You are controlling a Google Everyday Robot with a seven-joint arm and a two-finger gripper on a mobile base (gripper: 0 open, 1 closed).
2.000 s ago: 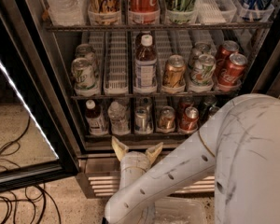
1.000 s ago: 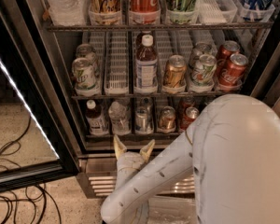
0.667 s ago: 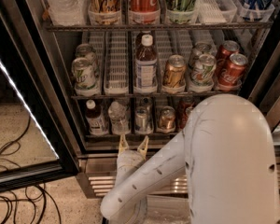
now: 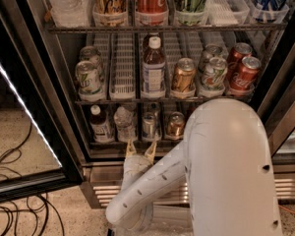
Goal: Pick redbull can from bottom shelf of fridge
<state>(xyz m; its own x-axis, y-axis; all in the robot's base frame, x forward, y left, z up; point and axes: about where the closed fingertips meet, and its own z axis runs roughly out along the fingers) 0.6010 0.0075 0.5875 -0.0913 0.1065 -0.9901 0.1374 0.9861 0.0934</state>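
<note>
Dim; glare at L; pincer (image 4: 140,149) low-centre

The white two-finger gripper (image 4: 140,148) sat just below the front rail of the dark thin-railed bottom shelf (image 4: 108,143), jaws spread, at 6 o'clock of the slim silver and blue redbull can (image 4: 149,125). Toward 12 o'clock, the way over that rail to the can lay free. A small pale plastic bottle (image 4: 124,124) stood close at the can's 9 o'clock and a short gold can (image 4: 175,125) at its 3 o'clock, leaving only narrow gaps. The upper rack (image 4: 113,101) capped the headroom. The bulky white arm (image 4: 226,171) blocked the shelf's right side.
</note>
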